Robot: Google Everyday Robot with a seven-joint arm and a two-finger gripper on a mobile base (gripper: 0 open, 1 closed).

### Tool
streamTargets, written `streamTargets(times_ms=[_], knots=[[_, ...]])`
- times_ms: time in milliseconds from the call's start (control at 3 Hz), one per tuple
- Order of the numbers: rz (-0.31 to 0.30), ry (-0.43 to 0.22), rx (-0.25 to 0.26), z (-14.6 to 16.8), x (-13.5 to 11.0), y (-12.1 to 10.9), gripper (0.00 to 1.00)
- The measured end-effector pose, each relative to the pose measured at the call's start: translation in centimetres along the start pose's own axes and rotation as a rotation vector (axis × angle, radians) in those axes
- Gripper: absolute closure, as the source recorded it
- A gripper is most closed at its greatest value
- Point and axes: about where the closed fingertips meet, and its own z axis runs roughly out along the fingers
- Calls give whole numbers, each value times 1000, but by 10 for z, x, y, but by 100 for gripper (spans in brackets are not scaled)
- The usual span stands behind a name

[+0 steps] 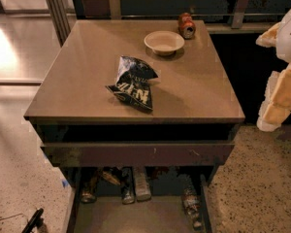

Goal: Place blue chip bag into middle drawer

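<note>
Tan counter [77, 76] carries the bag [133, 84] near the middle of its front edge, with a bowl [164, 42] and can [186, 25] toward the back right corner. Below the front edge the drawer [136, 217] stands pulled out. Off the right edge hangs the gripper [280, 89], touching nothing; it is open

You're facing a cabinet [194, 81] with a tan top that fills the middle of the frame. Speckled floor [262, 188] spreads across the lower right and lower left. At upper left, glossy flooring catches a bright patch of light [2, 47] beside a metal post [58, 8]. A rail [136, 16] runs along the top. The gripper [276, 101] hangs at the right edge.
</note>
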Motion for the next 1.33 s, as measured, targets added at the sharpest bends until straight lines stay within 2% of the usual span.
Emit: streamTargets(times_ms=[333,667,1333], knots=[[0,0,2,0,0,0,0],[-19,-21,10,5,-14,-12,0],[-97,-84,2,21,-53,-30,0]])
